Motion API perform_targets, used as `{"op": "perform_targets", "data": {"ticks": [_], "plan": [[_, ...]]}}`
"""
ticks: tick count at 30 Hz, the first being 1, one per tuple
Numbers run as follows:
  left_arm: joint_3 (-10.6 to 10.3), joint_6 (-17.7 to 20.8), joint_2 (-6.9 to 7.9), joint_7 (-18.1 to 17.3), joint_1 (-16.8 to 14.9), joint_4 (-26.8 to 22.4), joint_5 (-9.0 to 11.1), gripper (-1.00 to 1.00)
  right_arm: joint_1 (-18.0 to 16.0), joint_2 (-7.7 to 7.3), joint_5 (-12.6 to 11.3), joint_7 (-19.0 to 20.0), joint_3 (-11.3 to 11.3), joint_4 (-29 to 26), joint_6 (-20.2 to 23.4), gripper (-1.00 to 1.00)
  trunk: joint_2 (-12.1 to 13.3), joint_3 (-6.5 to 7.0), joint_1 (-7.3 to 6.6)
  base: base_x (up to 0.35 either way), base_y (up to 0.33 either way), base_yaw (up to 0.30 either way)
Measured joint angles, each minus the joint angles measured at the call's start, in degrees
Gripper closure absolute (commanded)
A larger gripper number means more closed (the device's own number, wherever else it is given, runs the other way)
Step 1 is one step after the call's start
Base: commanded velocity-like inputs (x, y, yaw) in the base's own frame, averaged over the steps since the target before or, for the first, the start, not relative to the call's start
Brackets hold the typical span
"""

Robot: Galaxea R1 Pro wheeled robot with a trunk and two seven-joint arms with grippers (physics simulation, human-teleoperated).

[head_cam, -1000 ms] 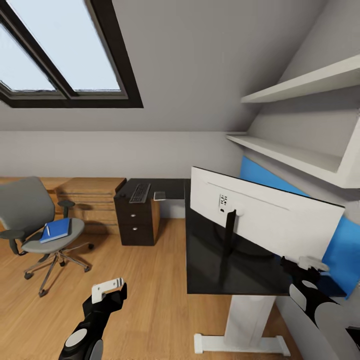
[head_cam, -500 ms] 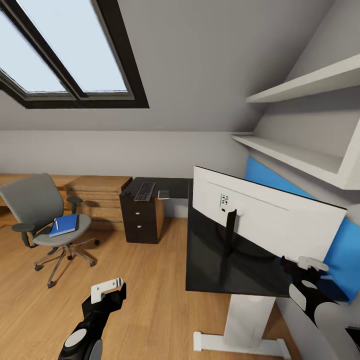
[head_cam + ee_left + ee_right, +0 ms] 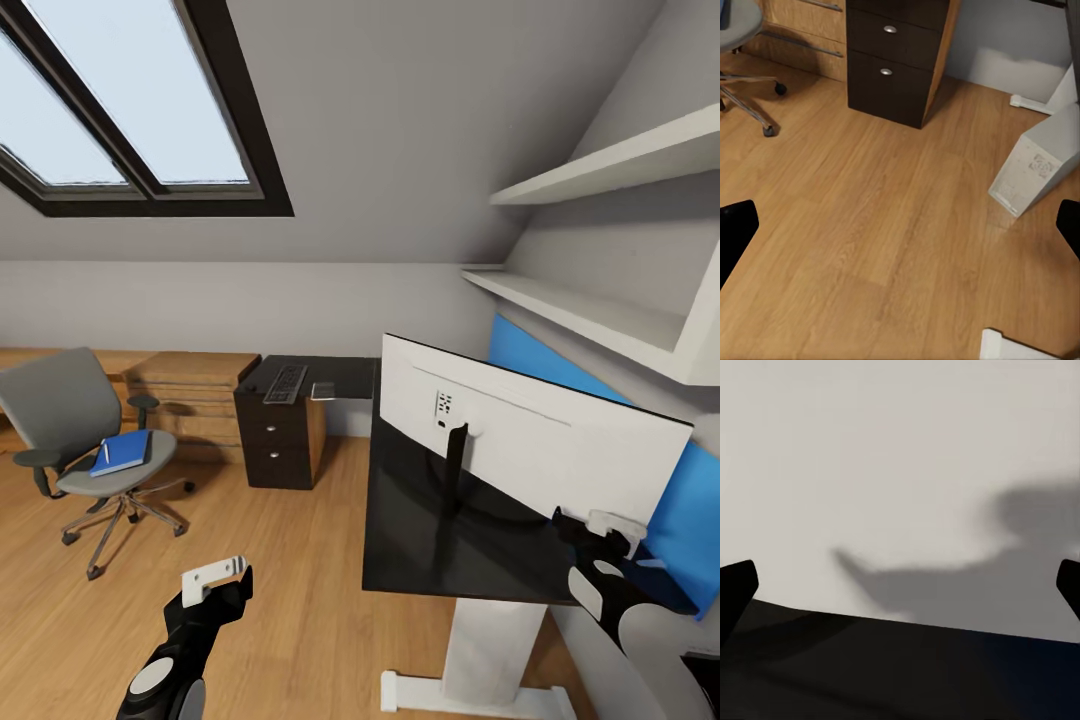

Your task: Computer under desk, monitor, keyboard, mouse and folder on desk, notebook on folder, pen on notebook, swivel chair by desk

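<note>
The monitor [image 3: 530, 440] stands on the glossy black desk [image 3: 430, 560] with its pale grey back toward me. My right gripper [image 3: 600, 530] is open close behind its lower right corner; the right wrist view has the monitor's back [image 3: 870, 457] between the spread fingertips. On the desk's far wing lies the keyboard [image 3: 284, 383], with a small flat grey item [image 3: 322, 390] beside it that I cannot identify. At the left stands the swivel chair [image 3: 70, 415], apart from the desk, with the blue folder [image 3: 122, 451] and white pen [image 3: 106, 452] on its seat. My left gripper [image 3: 215, 580] hangs open over the floor. The computer [image 3: 1039, 161] stands on the floor.
A black drawer unit [image 3: 272, 440] sits under the desk's far wing, with a light wooden dresser [image 3: 190, 395] beside it. White shelves [image 3: 600, 310] jut from the right wall above the blue back panel [image 3: 690, 510]. The desk's white leg [image 3: 490, 650] stands near my base. Wood floor [image 3: 300, 580] lies open between chair and desk.
The whole view has swung slightly, so the camera moved, first left then back right. The right gripper sits a little further left in the picture. Nothing was taken hold of or let go.
</note>
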Motion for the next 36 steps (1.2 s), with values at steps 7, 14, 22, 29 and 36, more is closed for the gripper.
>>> {"op": "perform_targets", "data": {"ticks": [7,14,22,29,36], "plan": [[-0.05,-0.08,0.00,-0.04,0.00,-0.01,0.04,-1.00,0.00,0.08,0.09,0.17,0.02,0.00,-0.13,-1.00,0.00,0.00,0.00,0.108,0.000,0.000],[-0.01,-0.09,0.00,-0.06,0.00,-0.02,0.04,-1.00,0.00,0.03,0.07,0.16,-0.13,0.06,-0.15,-1.00,-0.01,0.00,-0.02,0.223,0.000,0.000],[0.12,-0.09,0.01,-0.01,0.00,-0.05,0.04,-1.00,0.00,0.07,0.08,0.20,-0.13,0.08,-0.22,-1.00,-0.01,0.00,-0.02,0.129,0.000,0.000],[0.15,-0.12,0.04,0.02,0.00,-0.08,0.04,-1.00,0.00,0.79,0.06,-0.17,-0.11,0.01,-0.14,-1.00,-0.01,0.00,0.00,0.094,-0.004,0.000],[4.38,-0.18,0.00,-0.14,0.00,-0.18,0.21,-1.00,0.00,0.73,1.84,0.40,0.12,0.20,-0.24,-1.00,0.00,0.00,-0.02,0.224,-0.047,0.000]]}}
